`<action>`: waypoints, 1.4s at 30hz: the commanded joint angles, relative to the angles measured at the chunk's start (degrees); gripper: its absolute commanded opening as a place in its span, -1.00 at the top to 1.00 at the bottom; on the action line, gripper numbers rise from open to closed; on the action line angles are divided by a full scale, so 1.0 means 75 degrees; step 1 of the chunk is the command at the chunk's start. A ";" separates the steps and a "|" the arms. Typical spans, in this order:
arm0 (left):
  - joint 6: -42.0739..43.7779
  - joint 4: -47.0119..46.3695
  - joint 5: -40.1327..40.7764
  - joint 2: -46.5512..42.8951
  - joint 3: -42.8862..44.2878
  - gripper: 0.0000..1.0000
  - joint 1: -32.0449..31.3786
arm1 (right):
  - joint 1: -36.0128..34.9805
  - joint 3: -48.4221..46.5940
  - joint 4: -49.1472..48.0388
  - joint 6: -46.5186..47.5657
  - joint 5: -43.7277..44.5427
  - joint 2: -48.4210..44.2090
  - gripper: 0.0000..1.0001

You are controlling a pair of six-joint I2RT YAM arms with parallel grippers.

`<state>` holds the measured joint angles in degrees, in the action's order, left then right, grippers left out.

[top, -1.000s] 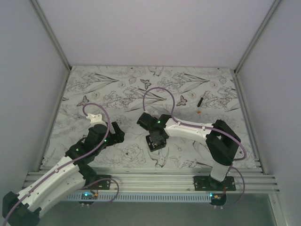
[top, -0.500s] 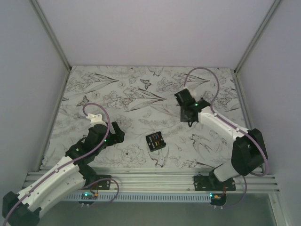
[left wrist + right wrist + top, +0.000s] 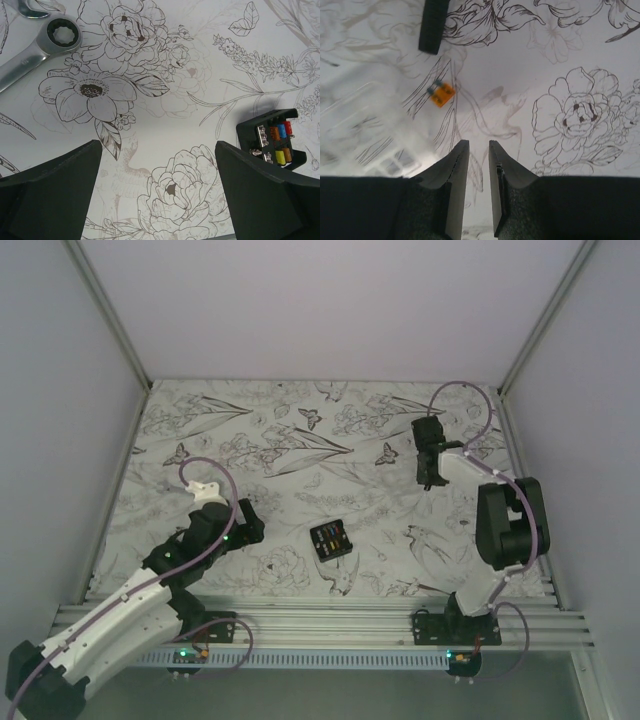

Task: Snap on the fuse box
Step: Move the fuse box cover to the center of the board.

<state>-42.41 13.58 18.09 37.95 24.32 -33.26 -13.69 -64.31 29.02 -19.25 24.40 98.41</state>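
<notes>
**Fuse box lay untouched while the right hand hung over loose parts**

The flowered bench [image 3: 270, 490] carried everything. The left arm lay low at the lower left of the overhead view. Its left hand [image 3: 245, 523] was spread wide and empty, aimed towards the middle. The right arm was folded up at the right side. Its right hand [image 3: 428, 478] hung over the upper right of the bench, well apart from the box.

In the right wrist view the right hand's fingers [image 3: 457, 165] stood only slightly parted, with nothing between them.

The fuse box [image 3: 332, 538] sat just below the centre of the overhead view, between the 2 arms, and neither hand touched it. It lay face up with 2 short rows of coloured fuses showing. Being squarish it had no clear long axis, and its sides ran askew to the bench's near edge.

A ring spanner [image 3: 50, 42] lay at the upper left of the left wrist view. A black stick-like piece [image 3: 434, 22] lay at the top of the right wrist view. A blurred, pale see-through piece [image 3: 365, 125] lay at the left there, and I could not tell whether it was a cover. A tiny orange fuse [image 3: 441, 93] lay between those 2.

I judged the step to be fetching, with nothing snapped on yet. The next move called for the right hand to descend squarely, pinch its part, and carry it over the box.
</notes>
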 commanded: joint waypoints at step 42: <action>0.0015 0.0130 0.0108 0.0105 0.0067 -0.99 0.0139 | 0.0838 -0.1116 -0.1148 0.1003 -0.2043 0.1542 0.12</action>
<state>-42.39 13.58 18.11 38.98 24.32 -32.62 -8.88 -70.70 22.06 -13.47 12.60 108.20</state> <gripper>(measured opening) 0.996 0.435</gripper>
